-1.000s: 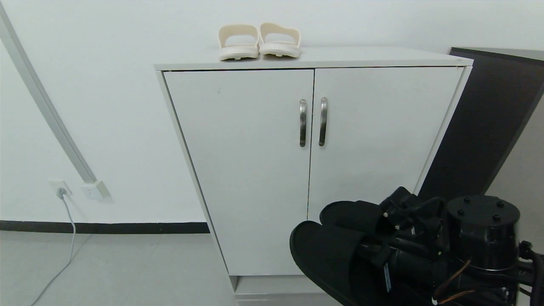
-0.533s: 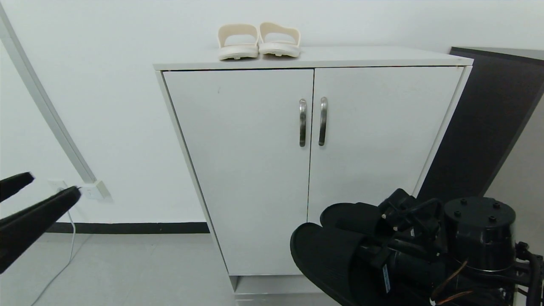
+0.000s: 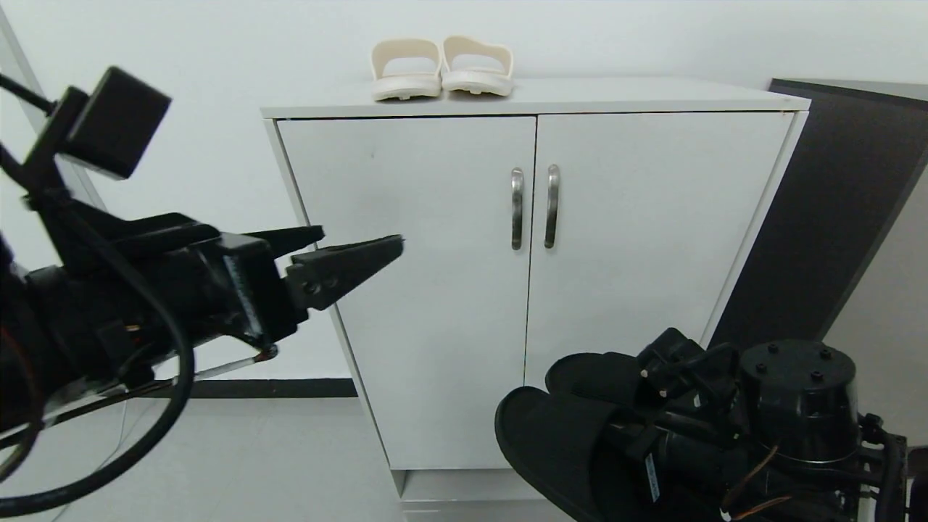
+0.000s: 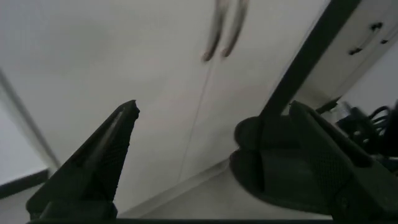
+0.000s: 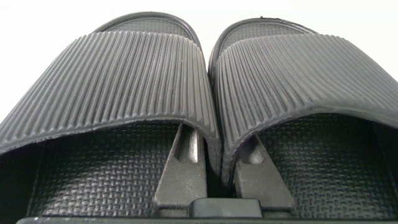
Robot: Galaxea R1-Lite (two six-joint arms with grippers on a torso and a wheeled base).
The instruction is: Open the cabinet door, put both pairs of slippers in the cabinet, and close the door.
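Note:
The white cabinet (image 3: 413,290) stands against the wall with both doors shut, its two metal handles (image 3: 533,207) side by side at the centre seam. A cream pair of slippers (image 3: 442,69) rests on its top. My left gripper (image 3: 362,236) is open in front of the left door, left of the handles, with nothing between its fingers (image 4: 99,162); the handles (image 4: 222,31) lie ahead of it. At the lower right, in front of the right door's foot, my right gripper (image 5: 221,168) is shut on the black pair of slippers (image 3: 573,428), pinching their touching inner walls (image 5: 211,93).
A dark panel (image 3: 834,203) leans against the cabinet's right side. Grey floor (image 3: 239,457) and a black baseboard (image 3: 290,388) lie to the cabinet's left. A grey conduit (image 3: 11,36) runs down the wall at the far left.
My left arm has come up from the lower left and swung right, its open gripper now before the left door. The right arm with the black slippers has barely moved.

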